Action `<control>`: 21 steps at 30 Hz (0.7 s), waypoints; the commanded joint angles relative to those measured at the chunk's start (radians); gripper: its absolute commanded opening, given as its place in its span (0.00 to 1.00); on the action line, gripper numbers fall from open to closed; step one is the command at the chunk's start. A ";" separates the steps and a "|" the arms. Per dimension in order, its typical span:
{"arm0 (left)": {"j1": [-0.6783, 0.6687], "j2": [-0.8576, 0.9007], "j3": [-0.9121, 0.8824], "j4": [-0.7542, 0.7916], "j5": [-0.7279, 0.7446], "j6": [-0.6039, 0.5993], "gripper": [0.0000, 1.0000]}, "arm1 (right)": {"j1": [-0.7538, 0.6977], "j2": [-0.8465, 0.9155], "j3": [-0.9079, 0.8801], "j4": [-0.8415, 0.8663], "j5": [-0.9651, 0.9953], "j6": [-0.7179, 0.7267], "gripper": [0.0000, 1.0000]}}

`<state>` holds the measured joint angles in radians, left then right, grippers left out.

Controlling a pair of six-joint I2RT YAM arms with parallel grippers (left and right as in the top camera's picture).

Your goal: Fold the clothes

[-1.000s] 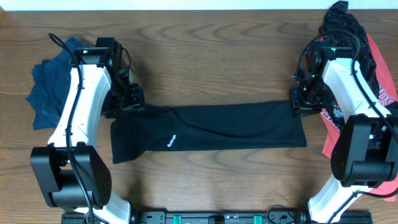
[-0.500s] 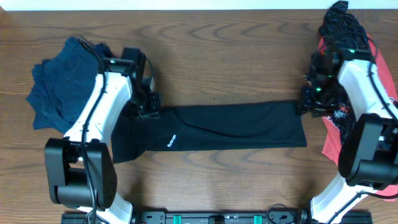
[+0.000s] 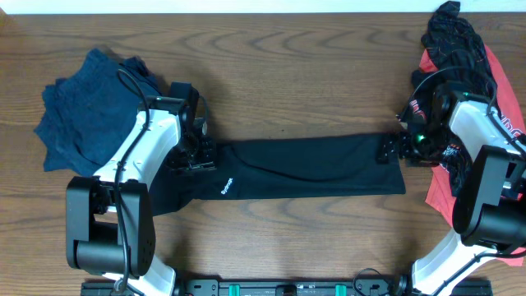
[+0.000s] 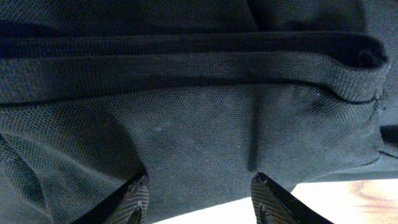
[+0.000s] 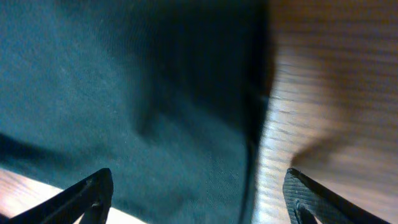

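Observation:
The black T-shirt lies across the table as a long folded strip, with small white lettering near its left end. My left gripper is down on the strip's upper left part. In the left wrist view its fingertips stand apart against the dark knit fabric, with a folded band above them. My right gripper is over the strip's right end. In the right wrist view it is wide open, straddling the shirt's edge and bare wood.
Dark blue pieces are heaped at the far left, beside my left arm. A red garment with a black one on top is piled at the right edge, under my right arm. Bare wood lies behind the strip.
My left gripper moved right and toward the front, onto the shirt's left part. My right gripper opened wide and came down over the shirt's right end.

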<state>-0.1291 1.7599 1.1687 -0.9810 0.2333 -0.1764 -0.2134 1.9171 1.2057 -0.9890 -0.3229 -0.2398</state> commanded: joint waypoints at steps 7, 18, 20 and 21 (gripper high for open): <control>-0.002 0.005 -0.004 0.003 0.002 -0.008 0.56 | -0.002 -0.021 -0.142 0.138 -0.111 -0.041 0.78; -0.002 0.005 -0.004 0.003 0.002 -0.009 0.56 | 0.013 -0.021 -0.158 0.139 -0.180 -0.038 0.06; -0.001 0.005 -0.003 0.004 0.002 -0.009 0.56 | 0.013 -0.021 -0.158 0.142 -0.179 -0.022 0.01; -0.001 0.005 -0.003 0.005 0.002 -0.009 0.56 | 0.013 -0.021 -0.158 0.145 -0.178 -0.017 0.01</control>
<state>-0.1291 1.7599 1.1683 -0.9749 0.2333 -0.1833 -0.2119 1.8843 1.0515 -0.8478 -0.4797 -0.2707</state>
